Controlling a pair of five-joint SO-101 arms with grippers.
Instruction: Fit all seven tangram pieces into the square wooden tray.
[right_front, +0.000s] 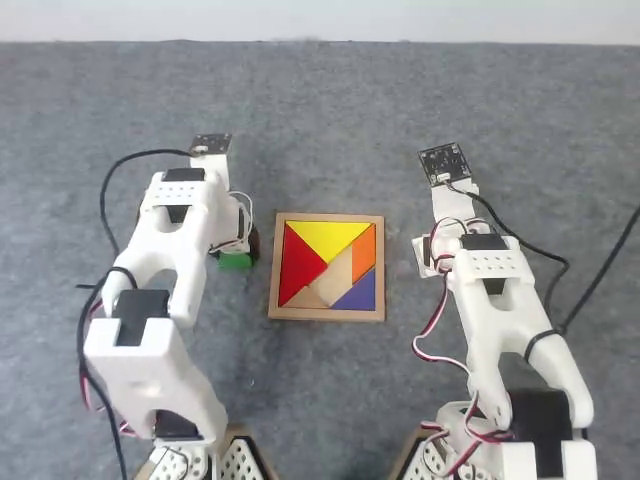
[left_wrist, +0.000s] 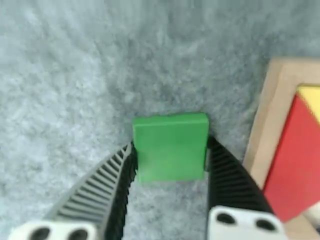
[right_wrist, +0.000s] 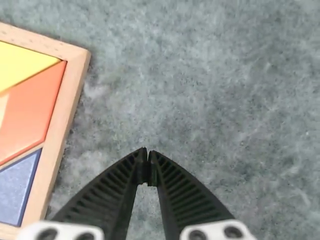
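The square wooden tray (right_front: 327, 316) lies on the grey carpet between the two arms. It holds a yellow triangle (right_front: 325, 238), a red triangle (right_front: 298, 268), an orange piece (right_front: 364, 255) and a blue triangle (right_front: 360, 292) around a tan middle area. A green square piece (left_wrist: 170, 147) sits just off the tray's left rim (left_wrist: 272, 105), and my left gripper (left_wrist: 170, 150) is opening around it, one finger at each side. The same green piece (right_front: 236, 260) shows under the left arm from above. My right gripper (right_wrist: 148, 152) is shut and empty over carpet, right of the tray rim (right_wrist: 70, 100).
Grey carpet covers the whole table, with open room beyond and in front of the tray. Black cables trail from both arms. The arm bases stand at the near edge.
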